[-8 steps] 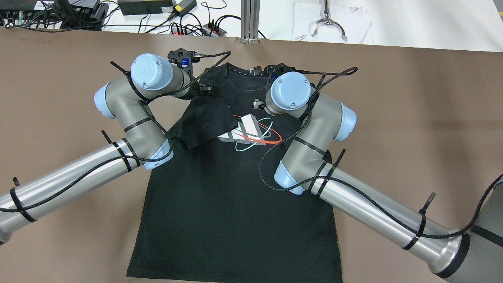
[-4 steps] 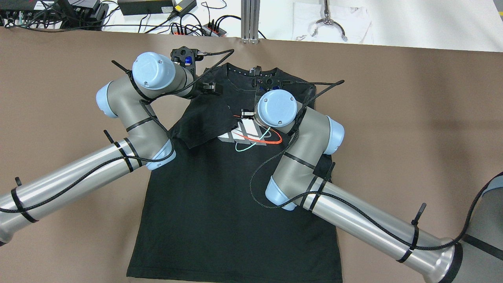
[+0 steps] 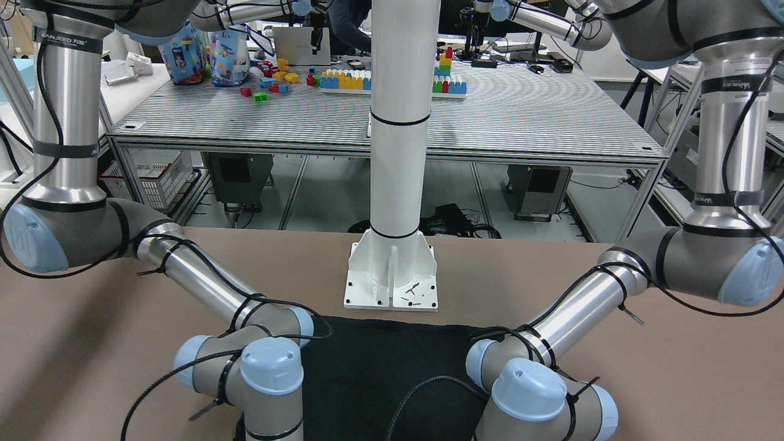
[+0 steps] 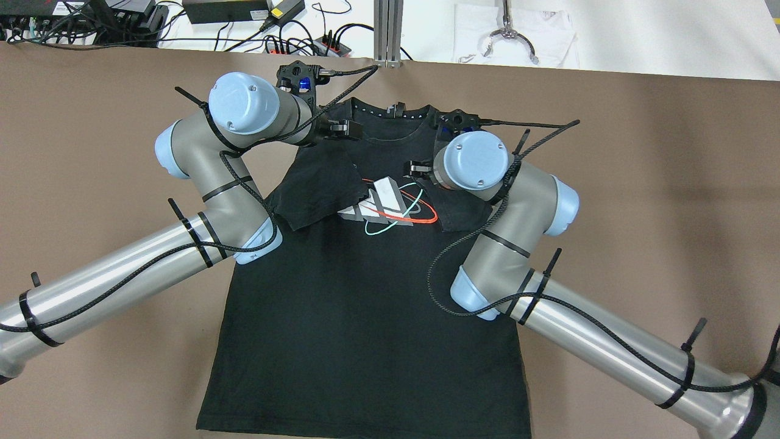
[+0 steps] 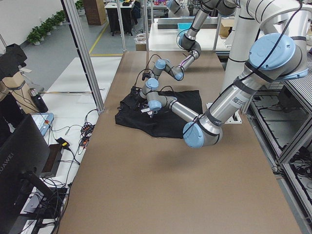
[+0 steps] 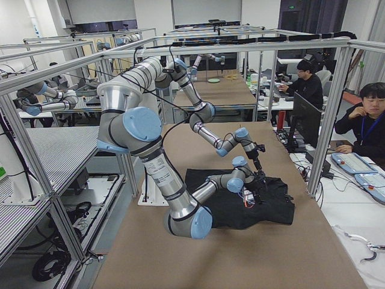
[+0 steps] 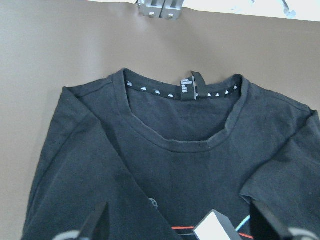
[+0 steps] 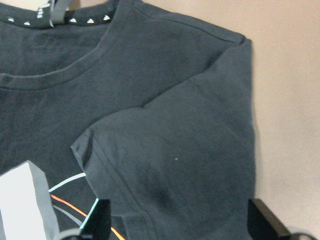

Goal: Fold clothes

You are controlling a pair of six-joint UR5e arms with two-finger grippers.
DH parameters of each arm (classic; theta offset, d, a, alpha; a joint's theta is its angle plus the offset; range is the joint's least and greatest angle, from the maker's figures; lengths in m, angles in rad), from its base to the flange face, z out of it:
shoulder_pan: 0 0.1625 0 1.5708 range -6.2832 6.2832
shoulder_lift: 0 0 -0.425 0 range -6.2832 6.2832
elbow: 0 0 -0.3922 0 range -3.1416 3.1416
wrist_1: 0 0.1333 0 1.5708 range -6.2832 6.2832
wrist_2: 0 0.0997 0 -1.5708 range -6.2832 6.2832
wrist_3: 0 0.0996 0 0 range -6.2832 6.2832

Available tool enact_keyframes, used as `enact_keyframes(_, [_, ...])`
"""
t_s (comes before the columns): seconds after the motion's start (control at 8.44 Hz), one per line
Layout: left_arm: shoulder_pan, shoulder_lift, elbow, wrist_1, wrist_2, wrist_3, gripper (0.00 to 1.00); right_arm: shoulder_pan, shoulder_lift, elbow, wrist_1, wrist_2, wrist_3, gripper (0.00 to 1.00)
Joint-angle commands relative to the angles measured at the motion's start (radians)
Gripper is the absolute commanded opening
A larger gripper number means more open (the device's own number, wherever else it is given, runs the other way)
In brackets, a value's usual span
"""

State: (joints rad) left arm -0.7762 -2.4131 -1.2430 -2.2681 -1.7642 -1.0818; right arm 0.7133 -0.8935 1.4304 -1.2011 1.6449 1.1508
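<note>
- The black T-shirt lies face up in the middle of the surface. Its long axis runs from the far edge, where the collar is, back to the robot's edge. There the hem stops just short of the white pillar and its base plate.
- Both claws hang over the collar end. The left claw is above the shoulder on its own side, just beside the neckline. The right claw is a little nearer the robot, above the chest beside the right sleeve.
- The unfolded body and the hem therefore lie on the robot's side of both claws, well apart from them. Each arm is nearer its own shoulder of the shirt.
- The left claw is spread wide and empty. Its fingers sit at the bottom of the wrist view with only flat cloth beneath.
- The right claw is likewise wide apart, its fingers gripping nothing.
- The cloth is matte black, thin and limp, with a stitched neckline, a small tag inside it, and a grey, red and teal print on the chest.
- The left sleeve and the right sleeve are both turned in over the chest, the left one overlapping the print's edge. The body below lies flat with few creases.
- The sleeves look done, so a collar-to-hem fold seems due. Both claws would need matching pinch points on the shoulders for the fold to land square.
</note>
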Motion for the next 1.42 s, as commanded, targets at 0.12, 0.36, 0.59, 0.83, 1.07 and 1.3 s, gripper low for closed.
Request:
enact_keyframes(0.12, [0.061, 0.202, -0.18, -0.088, 0.002, -0.127, 1.0, 0.005, -0.106, 0.255, -0.144, 0.038, 0.006, 0.96])
enact_keyframes(0.36, [0.072, 0.332, -0.301, -0.093, 0.002, -0.254, 1.0, -0.065, -0.213, 0.437, -0.138, 0.039, 0.144, 0.95])
enact_keyframes(0.59, [0.147, 0.466, -0.454, -0.093, 0.012, -0.399, 1.0, -0.164, -0.304, 0.617, -0.129, 0.021, 0.362, 0.95])
enact_keyframes(0.83, [0.272, 0.572, -0.568, -0.091, 0.119, -0.486, 1.0, -0.297, -0.373, 0.692, -0.118, -0.11, 0.551, 0.95])
enact_keyframes(1.07, [0.398, 0.661, -0.674, -0.091, 0.209, -0.565, 1.0, -0.427, -0.518, 0.737, 0.018, -0.262, 0.663, 0.95])
enact_keyframes(1.3, [0.541, 0.805, -0.789, -0.09, 0.334, -0.596, 1.0, -0.542, -0.643, 0.745, 0.122, -0.394, 0.722, 0.94])
